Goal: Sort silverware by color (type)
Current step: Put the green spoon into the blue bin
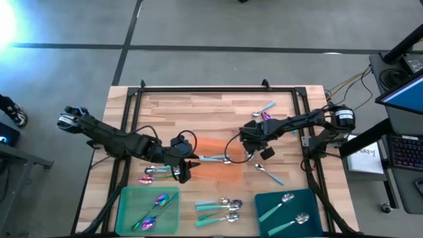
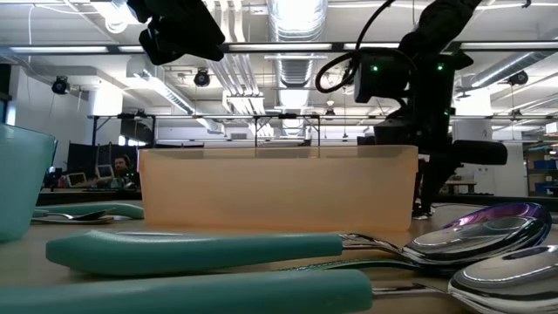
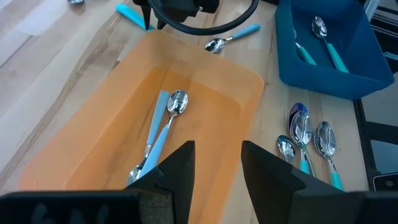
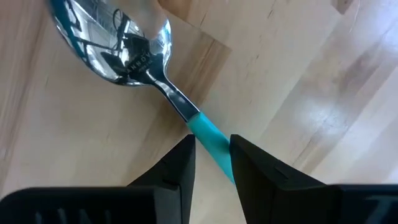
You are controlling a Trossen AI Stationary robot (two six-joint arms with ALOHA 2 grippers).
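A spoon with a silver bowl (image 4: 118, 46) and a turquoise handle (image 4: 208, 137) lies flat on the wood beside the orange tray's (image 1: 221, 147) right end. My right gripper (image 4: 212, 158) (image 1: 254, 151) points down over it, one finger on each side of the handle, open by a narrow gap. My left gripper (image 3: 217, 168) (image 1: 184, 166) hangs open above the orange tray's left end with nothing between its fingers. Two light-blue-handled spoons (image 3: 163, 127) lie inside that tray. My right gripper comes from above with its fingers (image 4: 183, 162) across the spoon's handle (image 4: 205, 132), just behind the neck. They stand close on both sides, and I cannot tell whether they touch it. The spoon lies flat on the table.
A green tray (image 1: 129, 198) at the near left holds purple-bowled spoons; a teal tray (image 1: 310, 198) at the near right holds two silver ones. Loose spoons lie between those trays (image 1: 221, 208), left of the orange tray (image 1: 153, 173), near the right gripper (image 1: 269, 174) and at the far side (image 1: 264, 111).
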